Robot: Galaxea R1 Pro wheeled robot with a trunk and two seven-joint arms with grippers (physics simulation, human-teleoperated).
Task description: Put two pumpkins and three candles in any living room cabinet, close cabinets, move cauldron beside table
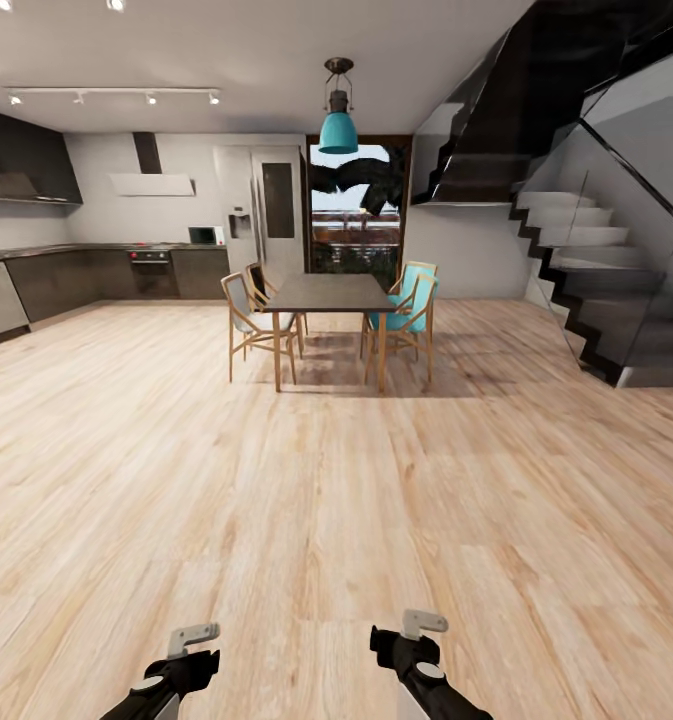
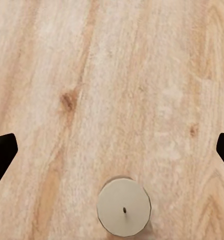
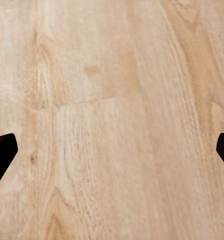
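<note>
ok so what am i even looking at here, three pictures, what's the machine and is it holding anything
It's a simulated wheeled robot with two arms, steered by a person. The big picture is from a camera on its head: it looks across a wooden floor at a dining table with chairs, a kitchen behind at the left and stairs at the right. At the bottom edge are its left gripper and right gripper. The two smaller pictures come from cameras near each gripper, looking straight down at the floor; the dark shapes at their edges are the fingers, spread wide apart. Neither gripper holds anything. The left wrist camera sees a pale round candle from above, standing on the floor.
</note>
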